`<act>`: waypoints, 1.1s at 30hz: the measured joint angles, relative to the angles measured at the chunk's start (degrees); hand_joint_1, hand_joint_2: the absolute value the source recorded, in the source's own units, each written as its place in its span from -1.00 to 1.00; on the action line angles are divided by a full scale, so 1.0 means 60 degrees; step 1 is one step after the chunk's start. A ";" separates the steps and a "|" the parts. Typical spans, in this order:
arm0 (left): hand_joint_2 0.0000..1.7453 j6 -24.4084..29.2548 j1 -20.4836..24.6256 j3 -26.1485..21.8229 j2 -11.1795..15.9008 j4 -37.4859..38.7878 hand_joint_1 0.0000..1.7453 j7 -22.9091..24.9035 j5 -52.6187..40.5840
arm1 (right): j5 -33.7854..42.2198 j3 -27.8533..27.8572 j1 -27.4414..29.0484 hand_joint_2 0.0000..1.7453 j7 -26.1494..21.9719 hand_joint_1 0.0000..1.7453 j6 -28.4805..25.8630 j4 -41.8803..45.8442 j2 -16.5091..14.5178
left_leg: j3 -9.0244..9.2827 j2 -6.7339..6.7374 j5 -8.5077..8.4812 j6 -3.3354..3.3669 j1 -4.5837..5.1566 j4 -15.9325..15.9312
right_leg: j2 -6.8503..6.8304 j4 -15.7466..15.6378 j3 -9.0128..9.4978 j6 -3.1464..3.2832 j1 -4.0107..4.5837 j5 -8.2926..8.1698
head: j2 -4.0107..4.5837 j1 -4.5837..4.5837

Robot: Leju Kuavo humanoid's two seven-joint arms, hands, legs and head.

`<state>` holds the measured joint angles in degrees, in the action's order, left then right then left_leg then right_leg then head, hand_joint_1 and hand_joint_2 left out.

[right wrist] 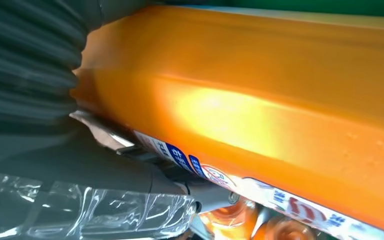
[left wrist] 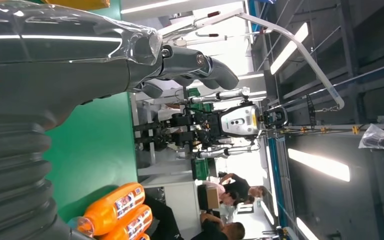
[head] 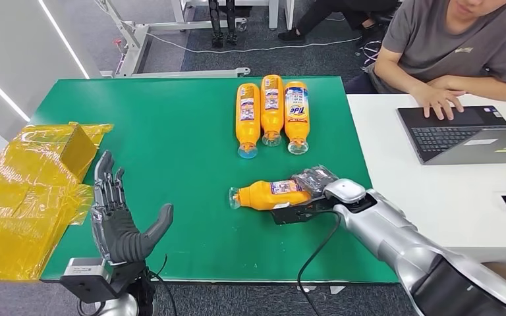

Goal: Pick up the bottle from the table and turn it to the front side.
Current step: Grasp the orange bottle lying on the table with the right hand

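Right hand point(head: 313, 192) wrapping fingers point(head: 311, 176) around bottle point(head: 271, 195), lying on counter point(head: 171, 131) near three-bottle row point(head: 271, 112). Left hand point(head: 120, 217) hovering, spread, holding nothing. Risking slippage while rotating: smooth bottle, end-heavy grip.

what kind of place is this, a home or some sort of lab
Most likely a robotics lab or test workshop: another humanoid robot hangs on a metal frame, a person works at a laptop, and orange detergent bottles lie on a green table.
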<state>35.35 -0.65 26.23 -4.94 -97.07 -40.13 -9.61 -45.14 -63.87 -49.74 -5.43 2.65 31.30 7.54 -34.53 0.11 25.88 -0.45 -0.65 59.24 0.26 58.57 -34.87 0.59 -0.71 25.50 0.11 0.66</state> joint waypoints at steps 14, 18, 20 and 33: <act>1.00 0.0656 -0.0206 -0.0194 -0.0013 -0.0063 -1.00 0.0000 -0.0355 | 0.1980 0.3133 0.3009 1.00 -0.1499 1.00 -0.5078 0.2747 -0.0766 | -0.0030 -0.0035 0.0014 -0.0019 -0.0011 -0.0008 | -0.0030 0.0008 -0.0021 0.0013 0.0016 0.0044 | 0.0000 0.0002; 1.00 0.0770 -0.0229 -0.0195 -0.0033 -0.0177 -1.00 0.0000 -0.0480 | 0.2780 0.4176 0.4357 1.00 -0.2215 1.00 -0.5868 0.4028 -0.1213 | -0.0041 -0.0054 0.0031 -0.0033 -0.0011 -0.0013 | -0.0048 0.0008 -0.0028 0.0024 0.0016 0.0067 | 0.0000 0.0001; 1.00 0.0766 -0.0214 -0.0195 -0.0057 -0.0189 -1.00 0.0000 -0.0386 | 0.3013 0.4493 0.4823 1.00 -0.2505 1.00 -0.6042 0.4476 -0.1384 | -0.0042 -0.0051 0.0037 -0.0037 -0.0011 -0.0014 | -0.0045 0.0007 -0.0032 0.0027 0.0016 0.0069 | 0.0000 0.0001; 1.00 -0.2313 0.0294 -0.0209 -0.0248 0.0224 -1.00 0.0000 0.1675 | 0.2454 0.4889 0.5428 1.00 -0.2895 1.00 -0.5598 0.5912 -0.1834 | -0.0042 -0.0040 0.0038 -0.0038 -0.0011 -0.0013 | -0.0036 0.0009 -0.0038 0.0031 0.0016 0.0067 | 0.0000 -0.0001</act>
<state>21.47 1.11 24.98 -6.43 -95.72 -40.13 0.44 -30.41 -34.53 -17.17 -22.80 -30.93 66.77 -3.46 -34.78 -0.13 26.10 -0.67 -0.72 59.16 0.04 58.63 -35.10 0.78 -0.61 25.90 0.11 0.65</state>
